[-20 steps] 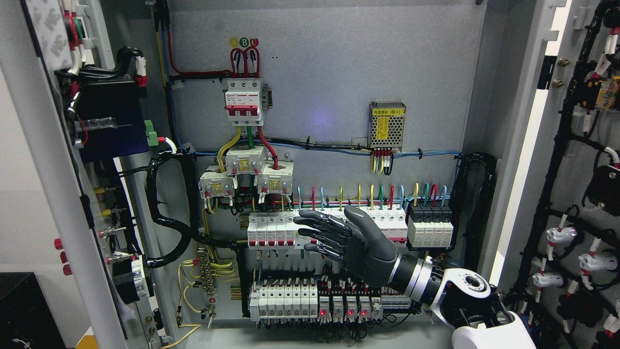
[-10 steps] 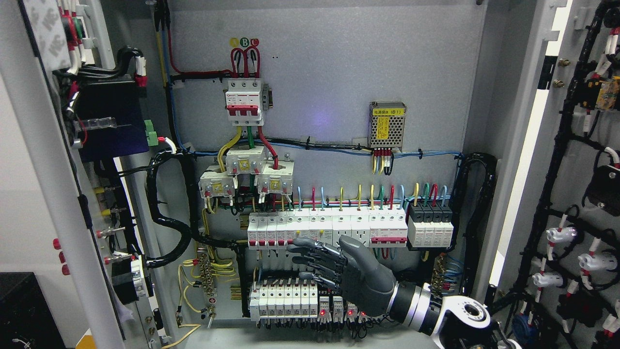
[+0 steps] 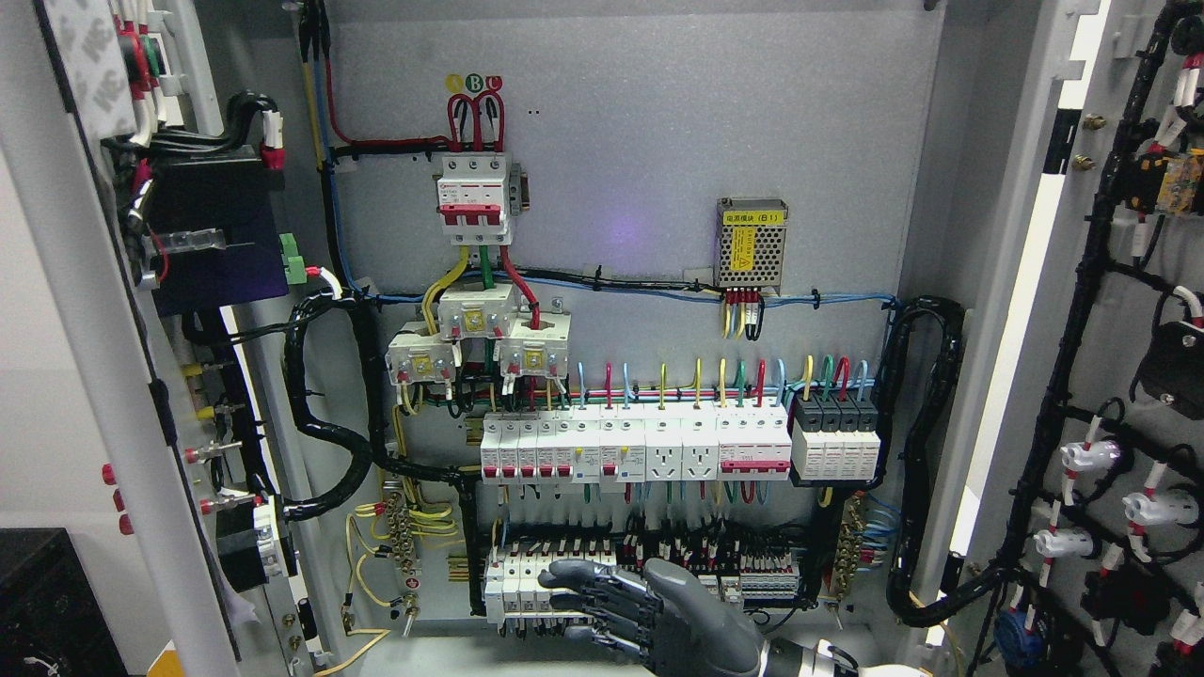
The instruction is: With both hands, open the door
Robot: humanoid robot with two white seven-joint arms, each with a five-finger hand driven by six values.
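Observation:
Both cabinet doors stand swung wide. The left door (image 3: 85,376) shows its grey inner edge with wired parts on it. The right door (image 3: 1129,310) carries black cable looms and white connectors on its inner face. My right hand (image 3: 625,606), dark grey with its fingers stretched out and holding nothing, sits low at the bottom edge in front of the lower breaker row (image 3: 550,583). It touches neither door. My left hand is out of sight.
The open cabinet shows a grey backplate (image 3: 658,141), a red three-pole breaker (image 3: 475,197), a mesh-covered power supply (image 3: 751,243), a row of white breakers (image 3: 640,447) and thick black corrugated cables (image 3: 329,423) on both sides.
My right hand has dropped from the upper breaker row to the bottom edge of the picture, fingers still stretched out. The doors have not moved.

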